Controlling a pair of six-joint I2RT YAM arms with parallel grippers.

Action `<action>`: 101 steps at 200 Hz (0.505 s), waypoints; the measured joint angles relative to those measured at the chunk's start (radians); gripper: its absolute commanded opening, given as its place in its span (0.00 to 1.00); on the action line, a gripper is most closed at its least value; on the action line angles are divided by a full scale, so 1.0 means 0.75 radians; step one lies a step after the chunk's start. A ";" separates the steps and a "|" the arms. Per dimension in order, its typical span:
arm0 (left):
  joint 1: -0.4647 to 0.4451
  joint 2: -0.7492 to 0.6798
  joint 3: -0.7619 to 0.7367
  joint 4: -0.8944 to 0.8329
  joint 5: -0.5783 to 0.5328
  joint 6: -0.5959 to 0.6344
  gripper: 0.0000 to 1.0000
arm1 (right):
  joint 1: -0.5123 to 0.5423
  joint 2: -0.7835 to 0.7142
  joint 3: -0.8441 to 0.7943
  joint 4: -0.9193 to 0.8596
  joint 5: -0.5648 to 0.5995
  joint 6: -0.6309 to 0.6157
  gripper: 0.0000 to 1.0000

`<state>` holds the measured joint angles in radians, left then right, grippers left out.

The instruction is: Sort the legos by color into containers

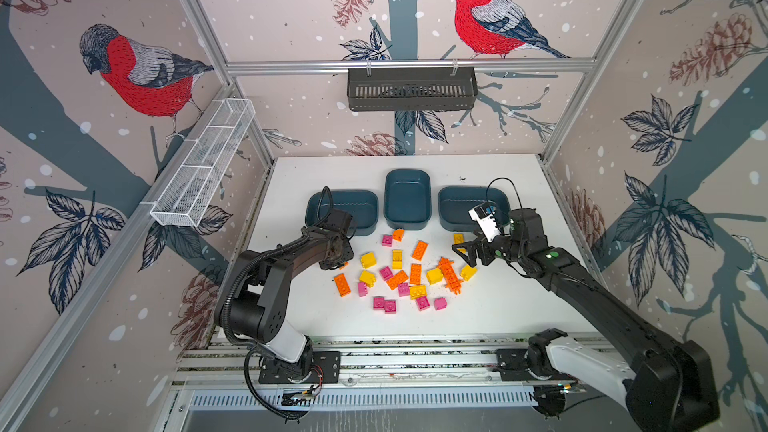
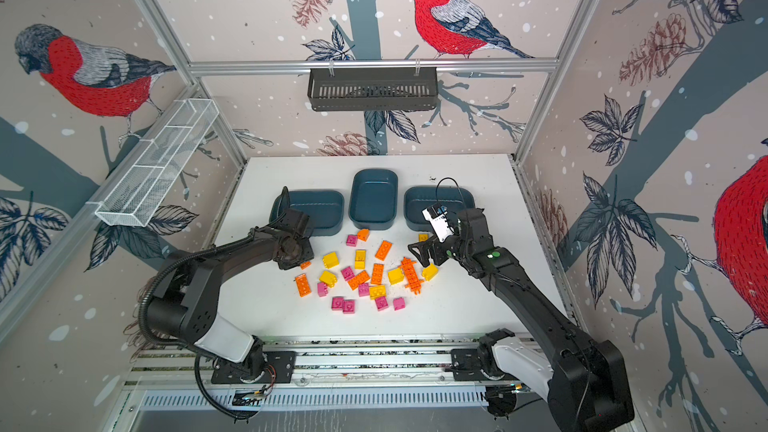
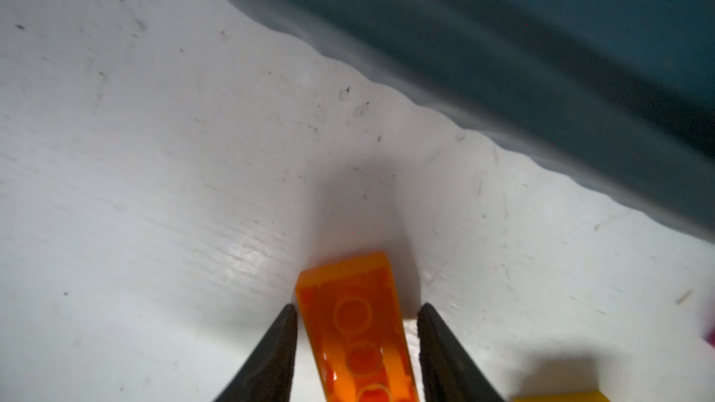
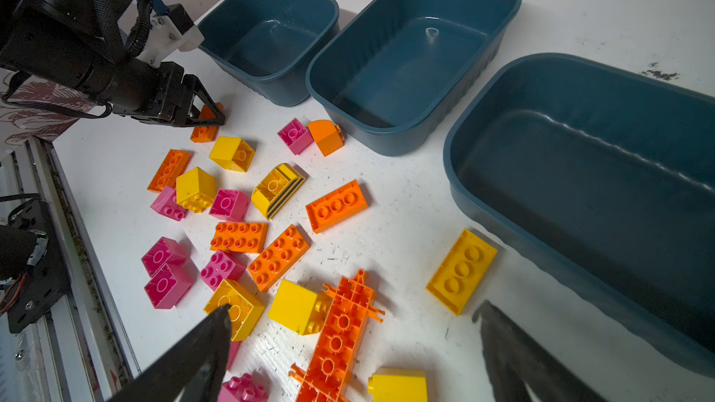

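Note:
Several orange, yellow and pink legos (image 1: 399, 276) lie scattered in front of three empty teal containers (image 1: 407, 197) (image 4: 406, 52). My left gripper (image 3: 358, 307) is low on the table beside the left container (image 3: 541, 52). Its jaws have narrowed around an oblong orange lego (image 3: 356, 322) lying studs-down, and a thin strip of table still shows beside one finger. From above, the wrist covers most of that lego (image 1: 343, 264). My right gripper (image 4: 354, 309) hangs wide open and empty above the long spiky orange piece (image 4: 336, 334), near a flat yellow lego (image 4: 460, 270).
A black slotted basket (image 1: 411, 89) hangs on the back wall. A white wire-mesh tray (image 1: 203, 164) is fixed to the left wall. The aluminium rail (image 1: 415, 357) carrying both arm bases runs along the table's front edge.

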<state>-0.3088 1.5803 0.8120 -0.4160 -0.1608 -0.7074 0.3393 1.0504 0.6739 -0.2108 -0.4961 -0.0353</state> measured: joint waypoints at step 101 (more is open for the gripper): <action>-0.010 -0.194 0.238 -0.267 -0.076 0.048 0.28 | -0.001 0.006 0.047 -0.028 0.000 -0.007 0.99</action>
<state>-0.3161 1.4349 0.9901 -0.6159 -0.2176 -0.6712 0.3389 1.0550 0.7090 -0.2321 -0.4961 -0.0406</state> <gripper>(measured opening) 0.339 0.994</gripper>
